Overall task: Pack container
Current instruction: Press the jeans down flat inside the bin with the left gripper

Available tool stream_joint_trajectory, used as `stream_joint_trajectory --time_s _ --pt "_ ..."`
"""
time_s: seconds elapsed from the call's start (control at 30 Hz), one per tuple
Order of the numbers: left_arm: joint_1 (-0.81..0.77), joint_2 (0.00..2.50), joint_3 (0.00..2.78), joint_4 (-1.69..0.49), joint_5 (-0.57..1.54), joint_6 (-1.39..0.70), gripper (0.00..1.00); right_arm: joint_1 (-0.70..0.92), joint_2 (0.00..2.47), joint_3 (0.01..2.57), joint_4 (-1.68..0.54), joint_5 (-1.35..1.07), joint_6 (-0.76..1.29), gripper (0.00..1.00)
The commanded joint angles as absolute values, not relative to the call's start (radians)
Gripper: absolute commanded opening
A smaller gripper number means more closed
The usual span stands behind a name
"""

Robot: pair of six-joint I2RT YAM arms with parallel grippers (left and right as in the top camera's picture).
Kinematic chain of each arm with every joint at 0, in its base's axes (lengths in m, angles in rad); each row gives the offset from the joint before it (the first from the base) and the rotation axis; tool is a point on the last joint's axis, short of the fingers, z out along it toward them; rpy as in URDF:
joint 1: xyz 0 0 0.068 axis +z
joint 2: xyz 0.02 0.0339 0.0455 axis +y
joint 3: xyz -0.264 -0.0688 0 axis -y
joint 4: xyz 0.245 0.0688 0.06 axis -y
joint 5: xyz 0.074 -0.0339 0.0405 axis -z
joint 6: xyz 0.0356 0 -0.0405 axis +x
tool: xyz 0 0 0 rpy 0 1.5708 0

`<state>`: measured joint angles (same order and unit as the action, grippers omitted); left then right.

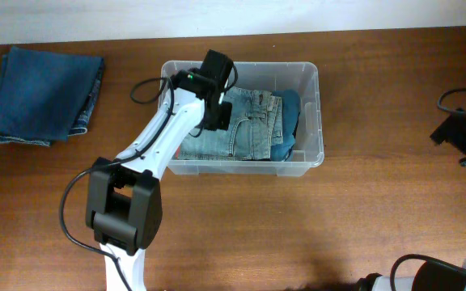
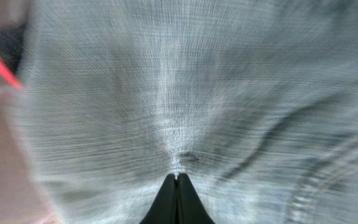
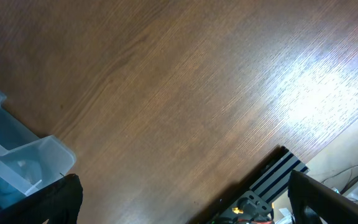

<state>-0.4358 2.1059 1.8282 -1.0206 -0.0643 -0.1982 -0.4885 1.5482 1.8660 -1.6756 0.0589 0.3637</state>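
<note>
The container (image 1: 318, 121) sits on the table (image 1: 362, 218), toward its far side. Folded jeans (image 1: 253, 125) lie inside it on another folded garment (image 1: 291, 121), which sticks out at their right. The left arm (image 1: 164, 133) reaches from the near edge into the container's left half, with the left gripper (image 2: 178, 180) down against the jeans. A folded denim pile (image 1: 47, 93) lies well apart to the container's left. The right gripper (image 3: 194, 199) hangs over the table, well to the right.

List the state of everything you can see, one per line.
container: upright, open-topped, holding folded denim.
light jeans: folded, inside the container.
dark jeans: folded, on the table outside the container.
left gripper: jaws shut, tips against the light jeans.
right gripper: jaws open, empty, over bare table.
</note>
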Motion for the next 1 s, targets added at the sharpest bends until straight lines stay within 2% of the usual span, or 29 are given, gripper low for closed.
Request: stream_joint_trajectory --time_s 0.0,0.2,0.57,0.9,0.97 --pt "-0.439 2.113 1.939 -1.035 -0.077 -0.182 0.01 -0.493 1.544 1.868 -1.676 0.061 0.368 0.99" --pt "-0.427 2.139 1.932 -0.979 -0.14 -0.196 0.01 -0.493 1.544 1.868 -1.676 0.06 0.368 0.98" --pt "-0.419 2.34 1.933 -0.956 -0.246 -0.196 0.01 -0.493 1.544 1.868 -1.676 0.06 0.368 0.98" --pt "-0.431 2.242 2.006 -1.06 -0.251 -0.214 0.01 -0.493 1.544 1.868 -1.676 0.06 0.368 0.98" --pt "-0.445 2.185 2.015 -1.09 -0.189 -0.242 0.02 -0.493 1.544 1.868 -1.676 0.061 0.368 0.98"
